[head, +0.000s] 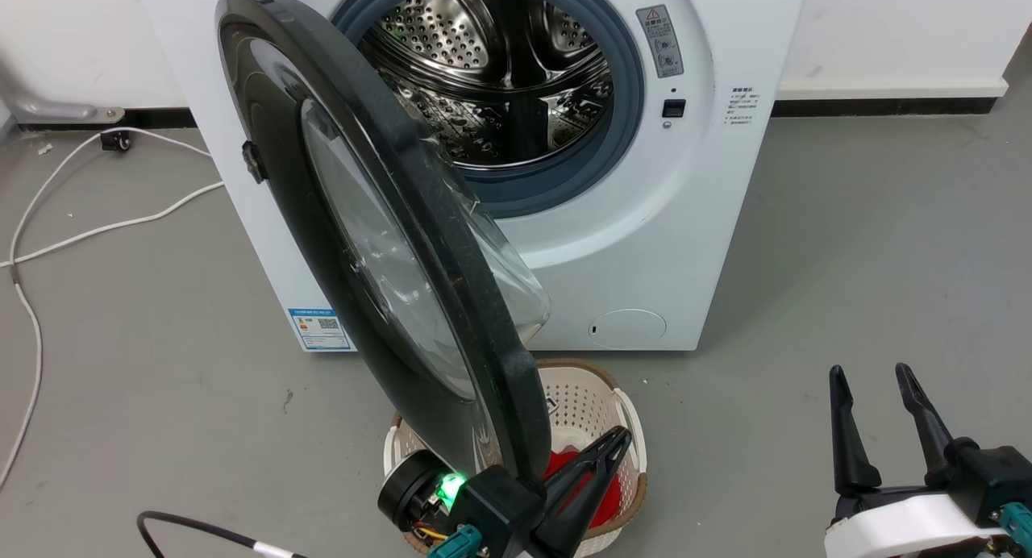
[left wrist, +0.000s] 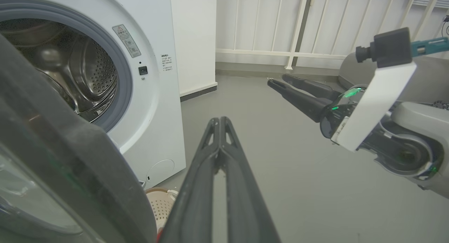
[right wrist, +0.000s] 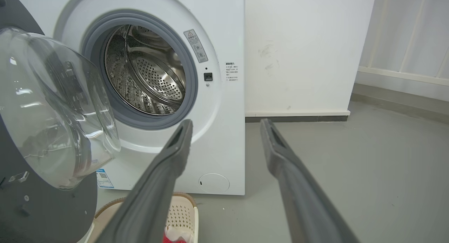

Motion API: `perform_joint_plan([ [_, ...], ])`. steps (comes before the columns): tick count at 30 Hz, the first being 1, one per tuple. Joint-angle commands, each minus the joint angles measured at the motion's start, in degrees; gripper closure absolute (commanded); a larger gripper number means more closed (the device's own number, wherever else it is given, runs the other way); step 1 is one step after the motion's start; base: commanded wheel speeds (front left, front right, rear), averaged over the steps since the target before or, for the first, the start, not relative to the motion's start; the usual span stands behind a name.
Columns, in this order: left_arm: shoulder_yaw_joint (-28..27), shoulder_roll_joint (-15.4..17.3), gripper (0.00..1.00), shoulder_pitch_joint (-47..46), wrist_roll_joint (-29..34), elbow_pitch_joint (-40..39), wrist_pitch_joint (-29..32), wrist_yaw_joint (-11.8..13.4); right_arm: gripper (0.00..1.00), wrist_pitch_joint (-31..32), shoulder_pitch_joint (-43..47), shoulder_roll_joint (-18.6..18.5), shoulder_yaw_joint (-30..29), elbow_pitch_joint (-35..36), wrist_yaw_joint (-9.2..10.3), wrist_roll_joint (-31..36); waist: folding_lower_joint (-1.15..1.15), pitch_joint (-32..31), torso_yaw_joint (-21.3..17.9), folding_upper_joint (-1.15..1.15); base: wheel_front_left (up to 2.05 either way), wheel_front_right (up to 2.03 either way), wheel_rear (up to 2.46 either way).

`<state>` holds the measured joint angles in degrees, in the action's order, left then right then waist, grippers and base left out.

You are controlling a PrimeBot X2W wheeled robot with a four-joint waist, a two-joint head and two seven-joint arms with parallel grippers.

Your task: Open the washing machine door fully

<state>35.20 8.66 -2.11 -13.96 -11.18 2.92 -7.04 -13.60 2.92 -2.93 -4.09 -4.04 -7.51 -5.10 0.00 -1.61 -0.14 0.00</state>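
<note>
The washing machine door (head: 451,260) stands swung out from the white washing machine (head: 645,243), roughly square to its front, with the glass bowl facing right. The steel drum (head: 500,66) is exposed. My left gripper (head: 619,437) is shut on nothing, low by the door's free edge on its inner side, and its base sits against the black rim. In the left wrist view the door (left wrist: 70,158) rises at the left beside the shut gripper (left wrist: 220,119). My right gripper (head: 869,371) hangs open at the lower right, away from the door (right wrist: 52,106).
A cream laundry basket (head: 580,389) with a red cloth (head: 613,493) stands on the floor under the door's edge. White cables (head: 81,227) trail across the grey floor at the left. A white railing (left wrist: 315,25) runs behind the right arm.
</note>
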Motion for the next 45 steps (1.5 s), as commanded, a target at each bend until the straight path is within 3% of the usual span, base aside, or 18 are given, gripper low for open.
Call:
perform_joint_plan([
  [1,0.11,0.05,1.0,0.11,0.12,0.47,-0.41,0.17,0.0,-0.04,0.09,0.12,0.14,-0.16,0.03,-0.37,0.0,0.04,0.0,0.0,0.0,0.0,0.0],
  [16,-1.99,-4.34,1.0,-7.43,-0.05,13.74,-8.95,4.06,0.0,0.06,-0.71,0.12,0.75,-1.03,0.03,-1.24,0.0,0.93,-0.81,0.0,0.0,0.0,0.0],
  [26,-3.71,-4.91,1.0,-9.05,-1.91,19.11,-11.14,6.48,0.0,-0.02,-0.47,0.12,1.15,-1.68,0.03,-2.02,0.0,1.02,-0.91,0.0,0.0,0.0,0.0],
  [33,-4.57,-3.46,1.0,-7.12,-1.46,19.44,-11.98,8.42,0.0,-0.11,-0.41,0.12,1.38,-1.96,0.03,-2.5,0.0,1.06,-0.77,0.0,0.0,0.0,0.0],
  [45,-5.48,-1.1,1.0,-1.36,-1.37,13.19,-10.88,12.2,0.0,0.03,-0.11,0.12,1.25,-2.29,0.03,-2.87,0.0,0.74,0.56,0.0,0.0,0.0,0.0],
])
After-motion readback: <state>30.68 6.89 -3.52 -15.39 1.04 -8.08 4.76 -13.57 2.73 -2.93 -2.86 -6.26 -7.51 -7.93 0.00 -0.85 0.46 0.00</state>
